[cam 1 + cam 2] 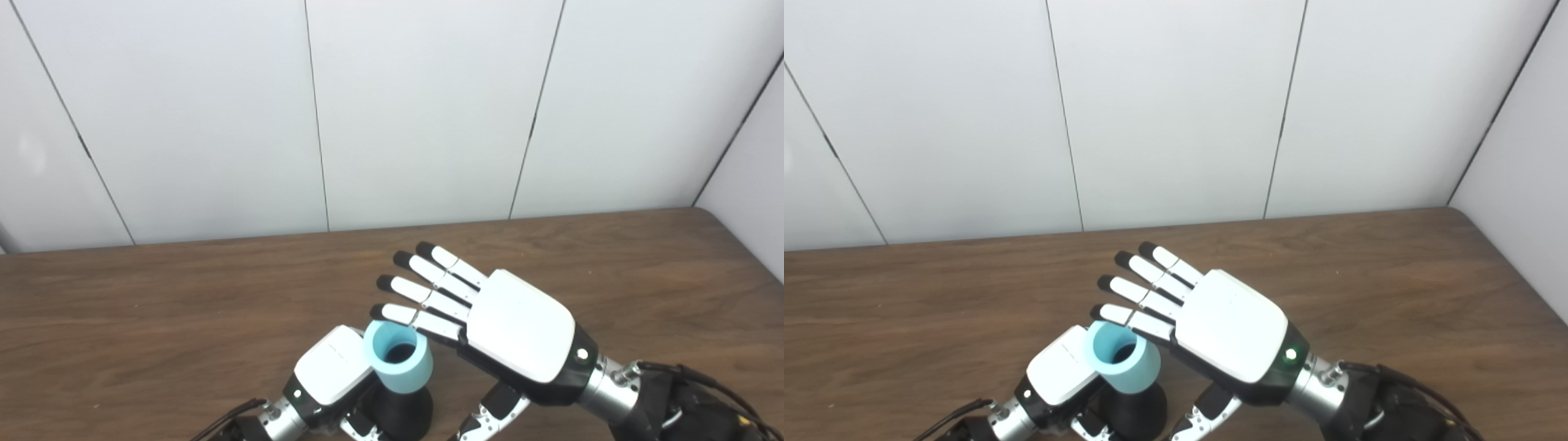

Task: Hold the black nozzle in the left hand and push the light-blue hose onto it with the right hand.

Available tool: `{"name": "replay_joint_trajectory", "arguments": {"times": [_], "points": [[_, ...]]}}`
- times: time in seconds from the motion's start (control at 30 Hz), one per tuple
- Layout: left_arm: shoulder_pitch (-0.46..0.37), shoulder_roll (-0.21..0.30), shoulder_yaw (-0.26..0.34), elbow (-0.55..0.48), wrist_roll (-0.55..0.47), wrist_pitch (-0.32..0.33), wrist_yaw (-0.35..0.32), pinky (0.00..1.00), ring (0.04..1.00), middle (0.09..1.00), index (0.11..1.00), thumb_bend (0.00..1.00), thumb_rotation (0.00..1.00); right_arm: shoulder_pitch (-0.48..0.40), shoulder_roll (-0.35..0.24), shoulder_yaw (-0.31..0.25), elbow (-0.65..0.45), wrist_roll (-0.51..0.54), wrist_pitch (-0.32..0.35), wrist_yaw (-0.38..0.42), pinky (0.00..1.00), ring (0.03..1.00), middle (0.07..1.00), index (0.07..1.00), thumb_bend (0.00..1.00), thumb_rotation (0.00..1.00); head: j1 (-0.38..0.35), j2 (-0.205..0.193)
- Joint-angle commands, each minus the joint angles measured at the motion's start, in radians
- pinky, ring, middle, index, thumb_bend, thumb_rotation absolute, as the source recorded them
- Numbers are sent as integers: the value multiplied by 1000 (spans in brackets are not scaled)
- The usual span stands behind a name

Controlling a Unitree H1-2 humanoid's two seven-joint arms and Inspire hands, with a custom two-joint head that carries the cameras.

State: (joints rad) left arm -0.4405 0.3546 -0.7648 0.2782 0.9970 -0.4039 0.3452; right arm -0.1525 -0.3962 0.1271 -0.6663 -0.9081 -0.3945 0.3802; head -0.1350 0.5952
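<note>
Hose and nozzle are found joined at the near edge of the counter, one of each being counted. The hose is a short light-blue tube, seated on top of the black nozzle. Its long axis is tilted from upright: the open mouth is pointed upward and slightly to the left and away, toward the right hand's fingers, and the dark bore is seen through the mouth. The nozzle flares wider toward its lower end, which is cut off by the bottom edge of both views.

Two hands are counted. The left hand is set against the left side of the hose and nozzle, with its fingers wrapped low around the nozzle; the nozzle is taken to be gripped, though the fingers are largely hidden. The right hand is held flat, back upward, with fingers extended and spread, and nothing is grasped in it. Its lowest finger lies just beside the hose rim; contact cannot be confirmed.
</note>
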Motion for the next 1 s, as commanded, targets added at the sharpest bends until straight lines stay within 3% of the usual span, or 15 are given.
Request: {"name": "replay_joint_trajectory", "arguments": {"times": [0.0, 0.3, 0.6, 0.97], "points": [[55, -5, -55, 56, 63, -9, -80, 332, 412, 449, 513, 502, 0, -15, -6, -8, -11, 8, -13, -19, 1000, 1000, 945, 870, 910, 854, -1, 1], [56, -4, -55, 52, 59, -4, -97, 353, 441, 475, 492, 504, 0, -1, -3, -13, 1, 48, -64, -88, 1000, 1000, 952, 871, 905, 855, -1, 1], [54, -1, -58, 54, 68, -8, -87, 348, 426, 473, 500, 504, 0, 20, 1, 2, 1, 57, -69, -109, 1000, 1000, 962, 897, 881, 851, 0, 0], [56, -2, -57, 53, 68, -9, -84, 350, 434, 465, 502, 504, 0, 41, -2, 33, -18, 65, -50, -48, 1000, 1000, 918, 829, 861, 833, 1, 5]]}}
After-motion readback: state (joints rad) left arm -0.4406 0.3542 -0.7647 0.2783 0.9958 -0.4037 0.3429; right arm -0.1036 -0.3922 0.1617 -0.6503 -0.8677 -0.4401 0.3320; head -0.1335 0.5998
